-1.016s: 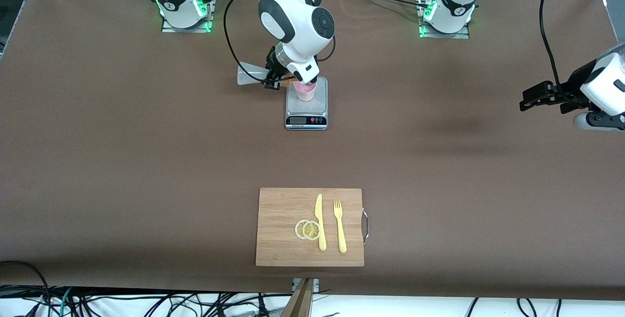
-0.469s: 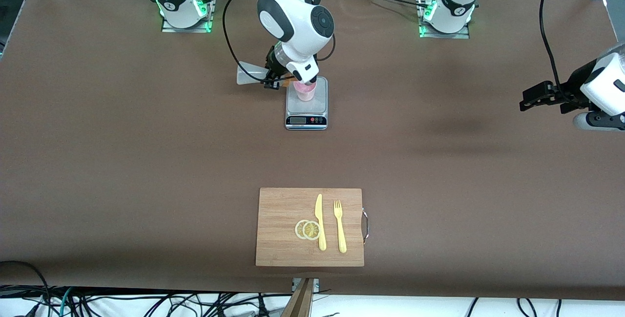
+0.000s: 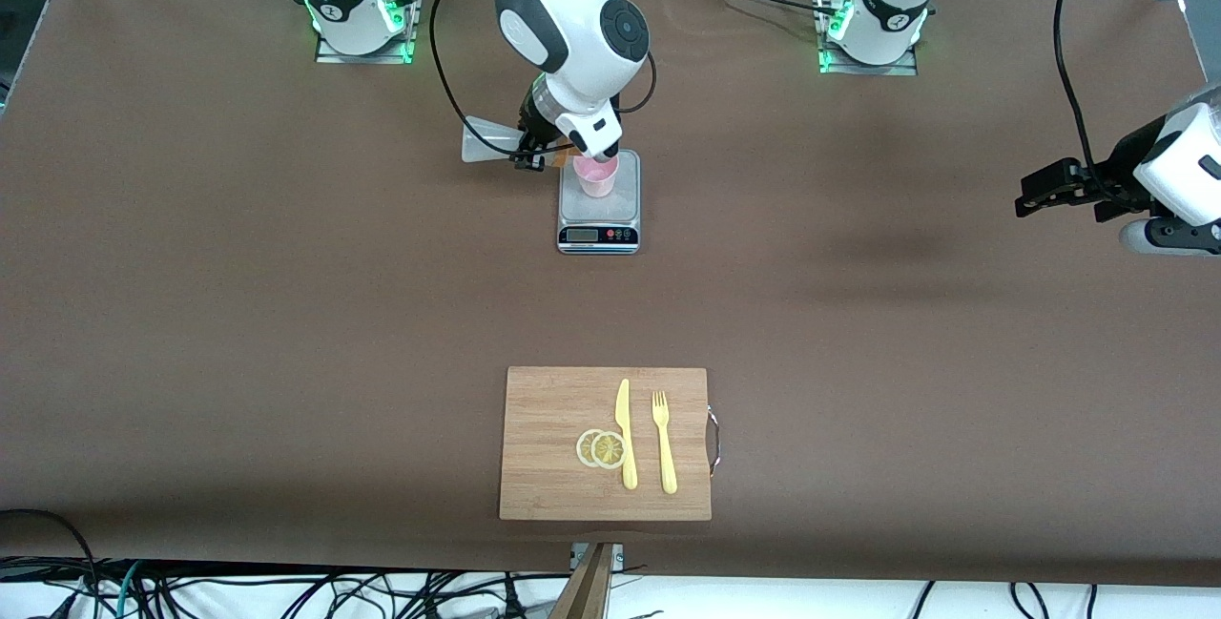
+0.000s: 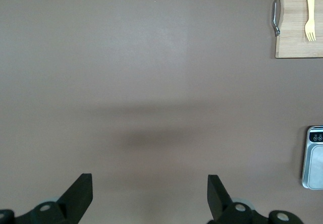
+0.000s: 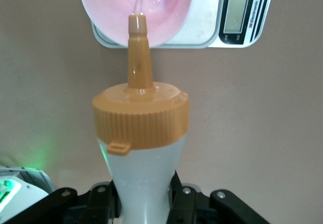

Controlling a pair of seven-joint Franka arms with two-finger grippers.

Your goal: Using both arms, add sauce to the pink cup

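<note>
The pink cup (image 3: 597,177) stands on a small silver kitchen scale (image 3: 599,218) near the robots' bases. My right gripper (image 3: 534,147) is shut on the sauce bottle (image 3: 488,144), which lies tipped on its side with its nozzle toward the cup. In the right wrist view the whitish bottle (image 5: 144,183) is squeezed between the fingers, and its orange cap (image 5: 141,114) and nozzle point into the pink cup (image 5: 136,9). My left gripper (image 3: 1054,192) is open and empty, waiting over bare table at the left arm's end; it also shows in the left wrist view (image 4: 150,191).
A wooden cutting board (image 3: 553,443) lies nearer the front camera with two lemon slices (image 3: 601,448), a yellow knife (image 3: 625,433) and a yellow fork (image 3: 664,443). The board's corner and fork (image 4: 309,7) show in the left wrist view, as does the scale's edge (image 4: 314,158).
The right arm's wrist has shifted slightly up and toward its own end of the table, with the bottle still tipped over the cup. The left arm has not moved.
</note>
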